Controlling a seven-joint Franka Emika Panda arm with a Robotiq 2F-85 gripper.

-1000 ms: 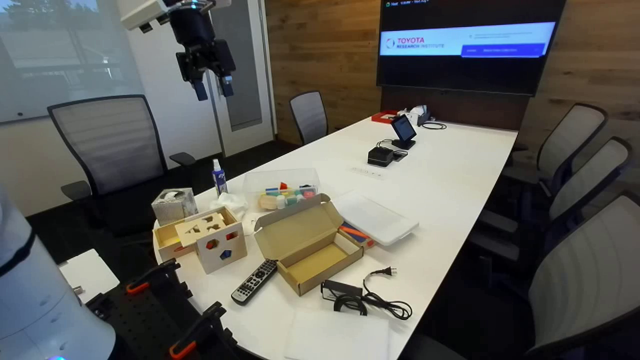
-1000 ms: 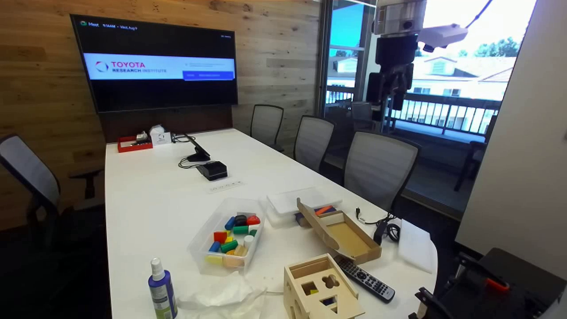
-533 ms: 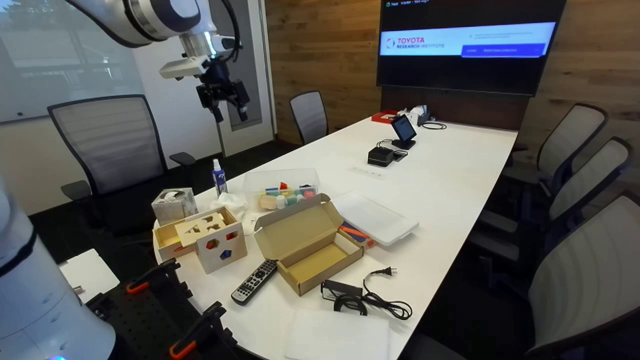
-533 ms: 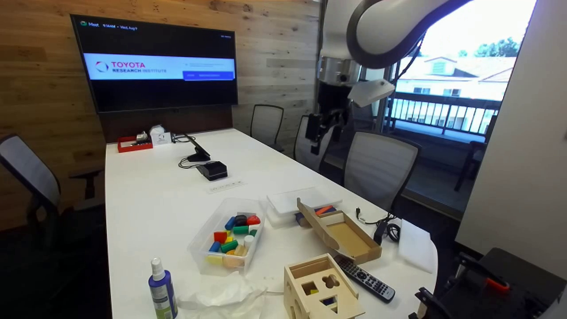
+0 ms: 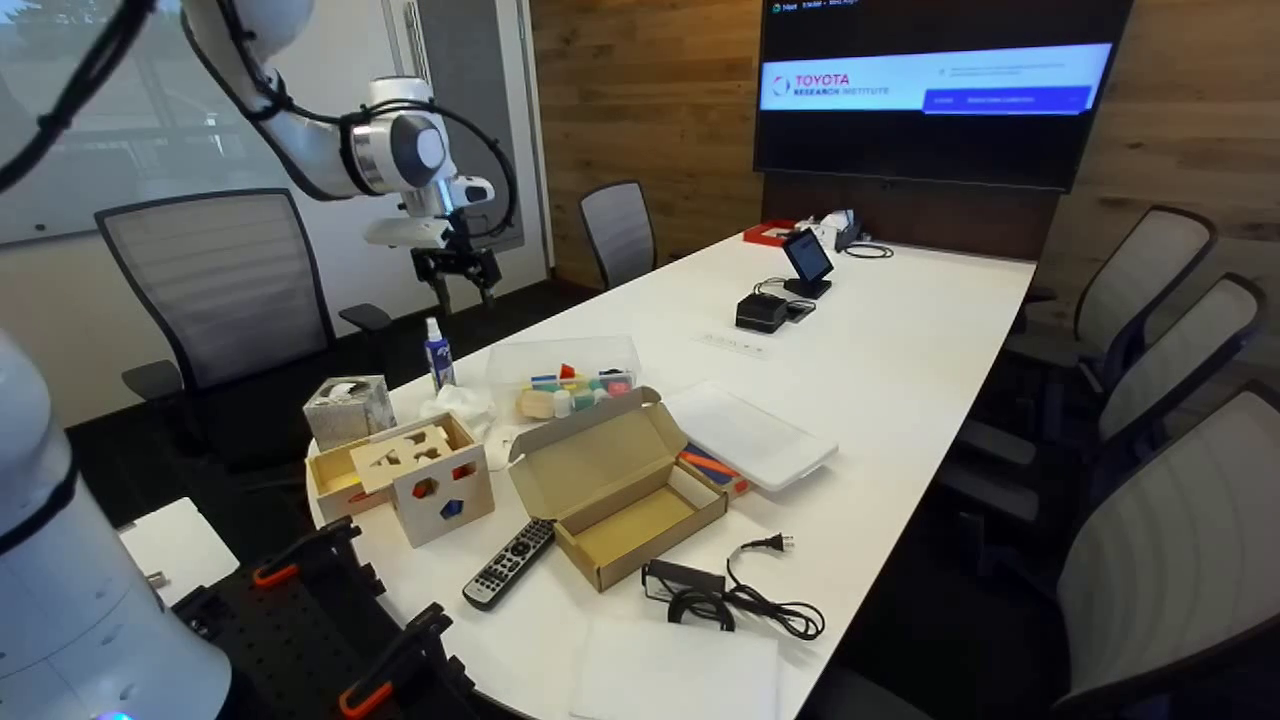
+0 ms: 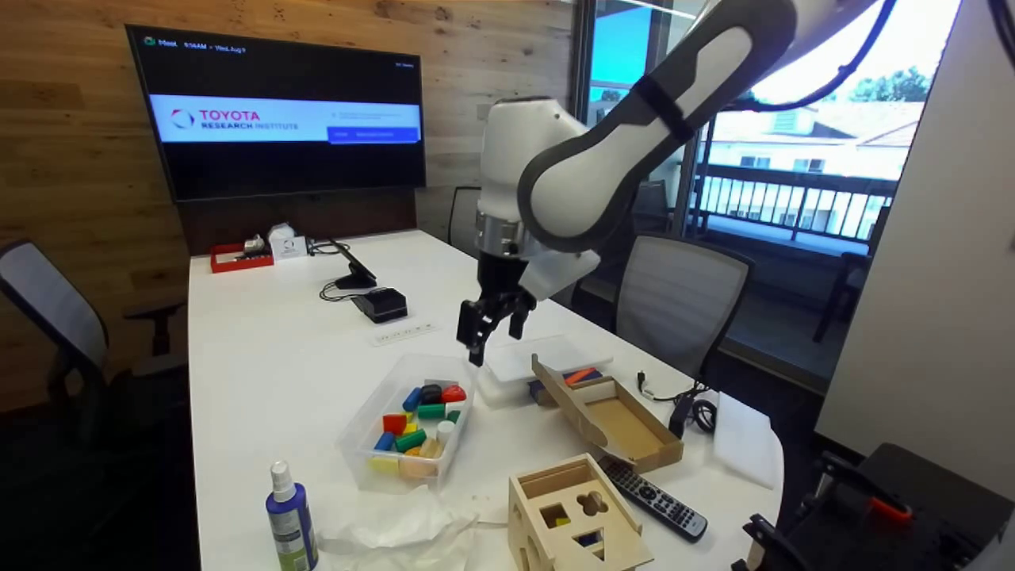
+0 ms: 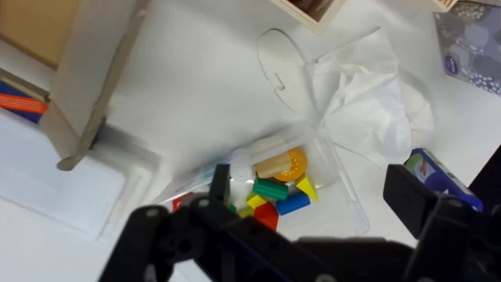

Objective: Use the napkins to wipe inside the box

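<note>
The box [image 5: 640, 515] is a shallow brown cardboard box with its lid flap raised, open and empty on the white table; it also shows in an exterior view [image 6: 634, 428]. Its flap is at the left of the wrist view [image 7: 94, 58]. Crumpled white napkins [image 7: 364, 102] lie on the table beside the clear bin; they show in both exterior views [image 5: 462, 405] [image 6: 404, 531]. My gripper [image 7: 308, 172] is open with nothing between its fingers, in the air above the bin and spray bottle. It shows in both exterior views [image 5: 467, 300] [image 6: 496, 346], pointing down.
A clear bin [image 6: 361, 412] of coloured blocks stands beside the napkins. A blue spray bottle [image 5: 438, 357], a patterned tissue box [image 5: 350, 415] and a wooden shape box [image 5: 445, 495] are close by. A remote [image 5: 510, 563], a charger [image 5: 685, 577] and a white lid [image 5: 750, 430] surround the cardboard box.
My arm has reached out over the table and my gripper has come down from high up, towards the bin and napkins. The gripper stays open. Objects on the table have not moved.
</note>
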